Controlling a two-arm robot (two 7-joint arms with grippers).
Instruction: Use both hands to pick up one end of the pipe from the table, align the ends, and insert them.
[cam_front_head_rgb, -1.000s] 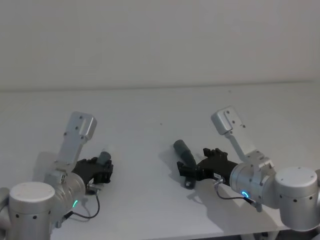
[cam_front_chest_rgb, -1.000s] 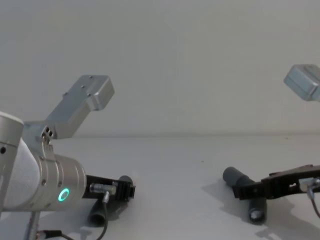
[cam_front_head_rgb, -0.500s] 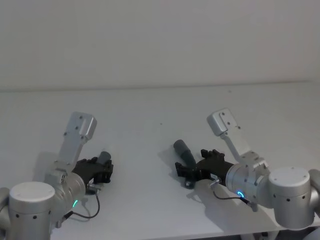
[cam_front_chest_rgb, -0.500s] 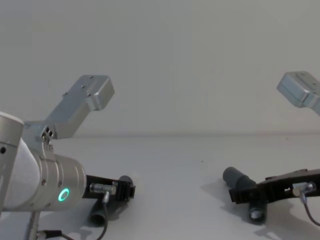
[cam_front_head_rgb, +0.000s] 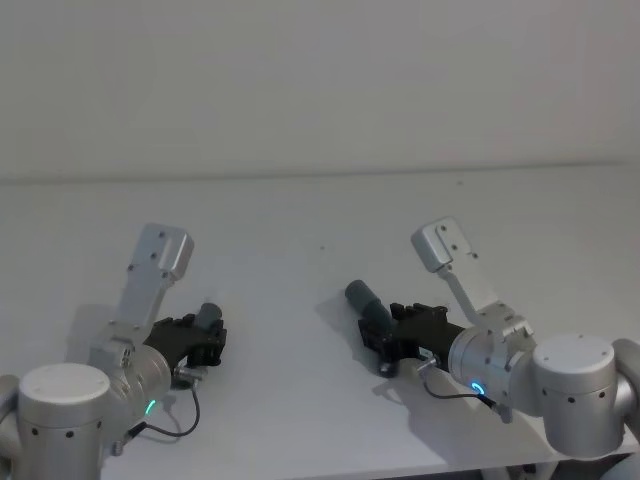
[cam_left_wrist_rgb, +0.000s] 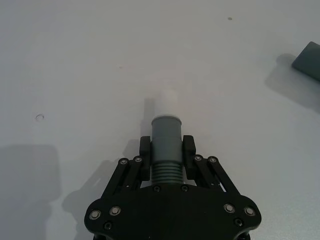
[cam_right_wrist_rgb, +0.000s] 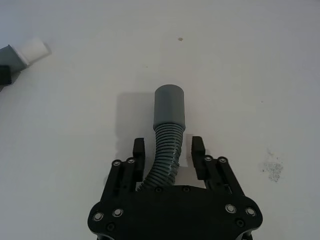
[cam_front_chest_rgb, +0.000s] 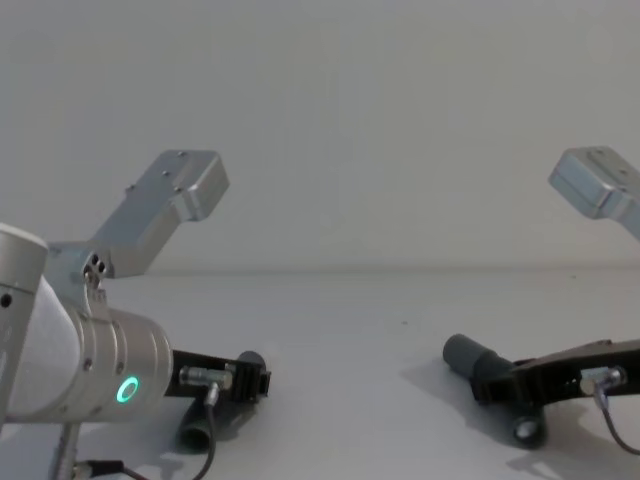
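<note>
Grey socket piece (cam_right_wrist_rgb: 169, 112) lies on the tabletop (cam_front_head_rgb: 300, 220) near its front edge. Our right gripper (cam_right_wrist_rgb: 168, 146) has slid in astride its ribs, fingers apart, no grip yet. Left gripper (cam_left_wrist_rgb: 166, 144) clamps the white-tipped piece (cam_left_wrist_rgb: 166, 131), front-left. We close right next.

This looks like a robotics lab or test bench. The table (cam_front_head_rgb: 300, 210) is a plain, matte white surface, and straight behind its far edge rises an equally plain pale wall (cam_front_head_rgb: 320, 80). Two machined silver robot arms reach in over the table's near edge, the left arm (cam_front_head_rgb: 60, 420) and the right arm (cam_front_head_rgb: 575, 400). Each carries a boxy metal bracket raised above the tabletop. A green status light (cam_front_head_rgb: 150, 407) glows on the left arm and a blue status light (cam_front_head_rgb: 483, 389) on the right. A thin black cable (cam_front_head_rgb: 195, 410) loops loose beside the left arm, close over the table. A faint grey smudge (cam_right_wrist_rgb: 272, 170) marks the tabletop.
</note>
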